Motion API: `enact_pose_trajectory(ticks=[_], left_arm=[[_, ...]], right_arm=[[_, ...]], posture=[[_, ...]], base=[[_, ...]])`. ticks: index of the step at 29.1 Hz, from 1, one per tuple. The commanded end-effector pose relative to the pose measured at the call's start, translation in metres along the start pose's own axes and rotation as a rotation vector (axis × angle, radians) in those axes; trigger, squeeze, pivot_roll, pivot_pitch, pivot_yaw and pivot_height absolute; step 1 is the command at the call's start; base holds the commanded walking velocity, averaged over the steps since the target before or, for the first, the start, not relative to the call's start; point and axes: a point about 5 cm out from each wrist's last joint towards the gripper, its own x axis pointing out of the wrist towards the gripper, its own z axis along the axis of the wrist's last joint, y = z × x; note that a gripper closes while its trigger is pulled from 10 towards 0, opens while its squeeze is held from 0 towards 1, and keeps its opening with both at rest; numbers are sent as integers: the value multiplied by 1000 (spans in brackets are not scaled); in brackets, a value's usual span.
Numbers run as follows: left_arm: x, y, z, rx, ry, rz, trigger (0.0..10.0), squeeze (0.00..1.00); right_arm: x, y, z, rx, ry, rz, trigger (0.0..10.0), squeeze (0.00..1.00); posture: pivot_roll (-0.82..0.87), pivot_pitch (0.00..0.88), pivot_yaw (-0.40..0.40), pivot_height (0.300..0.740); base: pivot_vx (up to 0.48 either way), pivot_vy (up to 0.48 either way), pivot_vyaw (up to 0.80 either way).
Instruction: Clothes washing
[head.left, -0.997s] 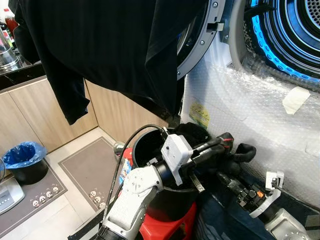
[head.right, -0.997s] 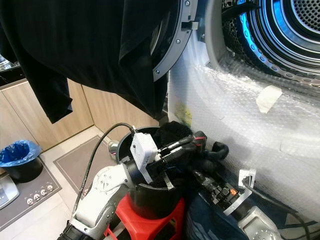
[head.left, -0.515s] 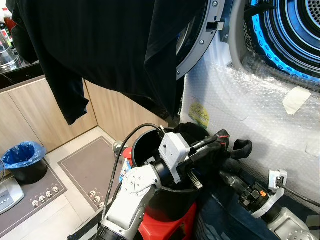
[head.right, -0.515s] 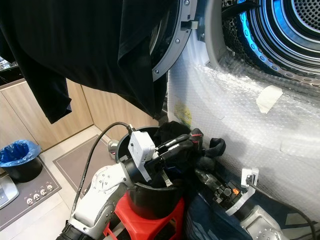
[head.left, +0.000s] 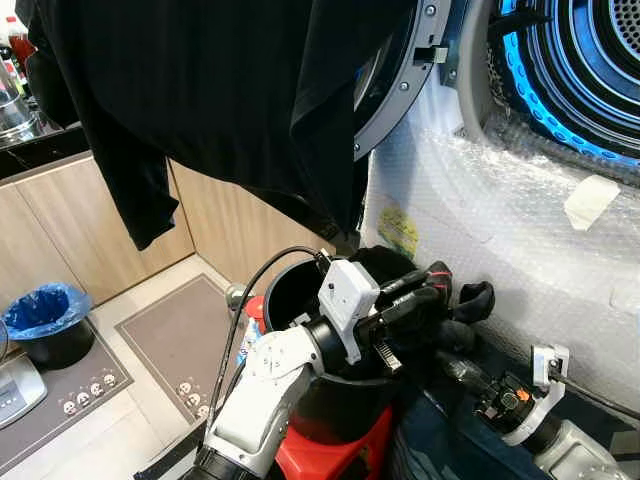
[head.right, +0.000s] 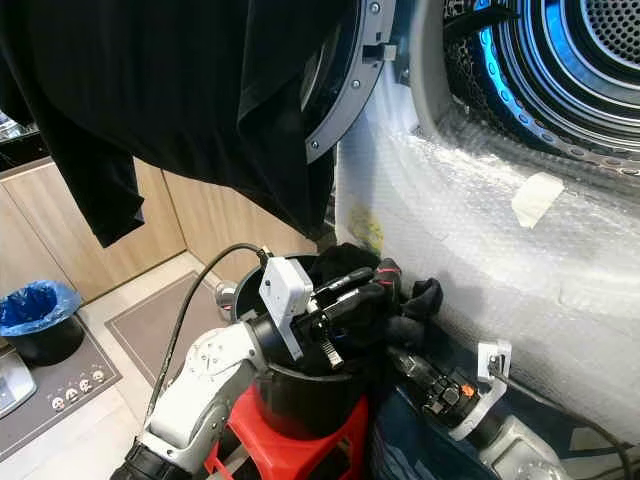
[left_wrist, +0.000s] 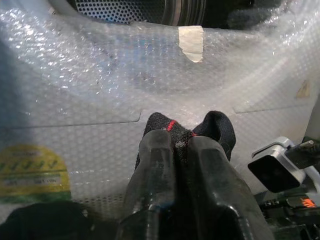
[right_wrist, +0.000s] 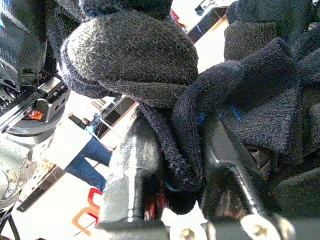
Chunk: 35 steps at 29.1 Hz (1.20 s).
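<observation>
The black laundry bucket (head.left: 330, 380) stands on a red stool (head.left: 335, 455) just in front of the washing machine's bubble-wrapped front panel (head.left: 500, 230), and everything here is placed from that bucket. Over its rim on the machine side, the left gripper (head.left: 435, 283) has its two black fingers (left_wrist: 165, 170) closed together on a dark sock with a red stripe (left_wrist: 185, 132), the sock's ends poking out beyond the fingertips toward the panel. Beside the bucket and lower, on the robot's right, the right gripper (right_wrist: 175, 165) is clamped on a dark grey knitted sock (right_wrist: 135, 55), whose bunched toe bulges above the fingers while a strand runs down between them. More dark clothes (head.left: 385, 262) are heaped at the bucket's mouth. Above and beyond the bucket is the open drum (head.left: 580, 60), lit blue, and a black garment (head.left: 220, 90) hangs over the open door (head.left: 400, 90), draping above the bucket.

The socks look light, soft and limp; they should sag and swing when lifted and could snag on the heap or the bucket rim. A pinch across the knit's middle, as both grippers have, seems sound, though a shallow bite on loose fabric may slip, so a deep fold between the pads is safer for the carry up to the drum
</observation>
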Motion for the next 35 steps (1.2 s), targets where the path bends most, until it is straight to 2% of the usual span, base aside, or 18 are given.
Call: enact_pose_trajectory(ticks=[1,14,17,22,26,27,29,32,33,34,35], left_arm=[[1,3,5,-18,-19,2,10000,1000],[-3,-1,25,-24,-64,-35,10000,1000],[-5,-9,23,-35,-44,-93,10000,1000],[-10,-15,20,-49,-8,-129,10000,1000],[-15,-15,21,0,27,-103,10000,1000],[-21,-16,22,2,47,-126,10000,0],[-27,-16,25,-8,70,-148,10000,0],[-31,-14,32,24,54,-141,10000,0],[-33,-13,33,35,59,-141,10000,0],[-35,-13,33,44,68,-143,10000,0],[-38,-12,32,54,80,-144,10000,0]], right_arm=[[3,5,7,-25,3,33,0,0],[4,4,5,-27,11,26,0,0],[4,-2,6,-45,7,-14,0,0],[4,-3,11,-54,-6,-16,0,0],[2,-1,17,-67,-13,-10,0,0],[3,1,23,-80,-26,-8,0,0],[4,5,30,-95,-37,9,0,0],[7,10,34,-120,-32,34,0,0],[7,13,36,-129,-29,46,588,0],[8,16,38,-136,-20,62,4353,0],[9,20,41,-152,-14,84,9451,0]], posture=[[-123,18,-32,740],[-109,32,-31,740],[-111,28,-32,740],[-113,30,-24,740],[-113,32,-21,740],[-112,29,-22,740],[-112,31,-23,740],[-111,35,-23,740],[-111,35,-23,740],[-111,35,-23,740],[-112,35,-23,740]], base=[[0,0,0],[0,0,0],[0,0,0],[0,0,0],[0,0,0],[0,0,0],[0,0,0],[0,0,0],[0,0,0],[0,0,0],[0,0,0]])
